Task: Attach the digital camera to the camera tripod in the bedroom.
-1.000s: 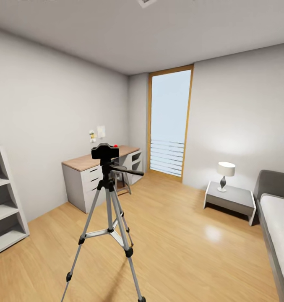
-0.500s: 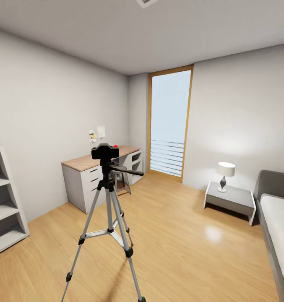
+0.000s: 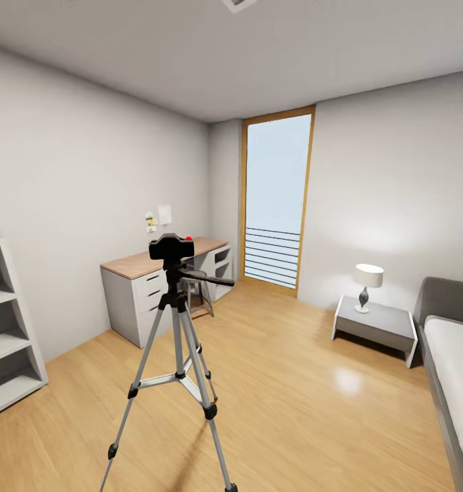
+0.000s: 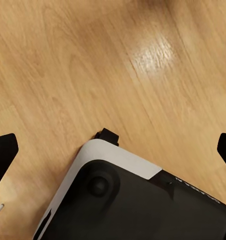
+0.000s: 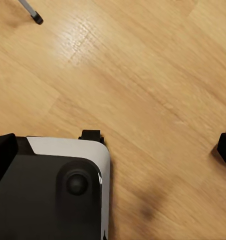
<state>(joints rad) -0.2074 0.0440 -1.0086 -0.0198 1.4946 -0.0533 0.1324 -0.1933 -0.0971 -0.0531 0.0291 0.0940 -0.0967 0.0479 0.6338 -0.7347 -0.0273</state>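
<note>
From my head, I look into a bedroom with a wooden floor [image 3: 293, 396]. The tripod [image 3: 178, 355] stands just ahead of me, left of centre, legs spread, its long axis upright. The camera [image 3: 170, 247] sits on top of the tripod's head, touching it, level, with a red dot on its far right corner. A black pan handle [image 3: 207, 277] sticks out to the right beneath it.

Farther back on the left stands a desk [image 3: 159, 277]; nearer on the left, shelves [image 3: 5, 328]. A tall window [image 3: 275, 201] is at the far wall, a nightstand with a lamp [image 3: 368, 283] to the right, and a bed [image 3: 453, 362] at the right edge.

My left pincer [image 4: 113, 150] points down at the floor above my base [image 4: 133, 205], its dark fingertips spread wide at the picture's edges, holding nothing. My right pincer [image 5: 113, 150] hangs the same way, wide and empty; one tripod foot [image 5: 36, 19] shows on the floor near it.

The camera lies ahead of and well above both pincers. I judge the mounting done, with neither arm clearly nearer.
</note>
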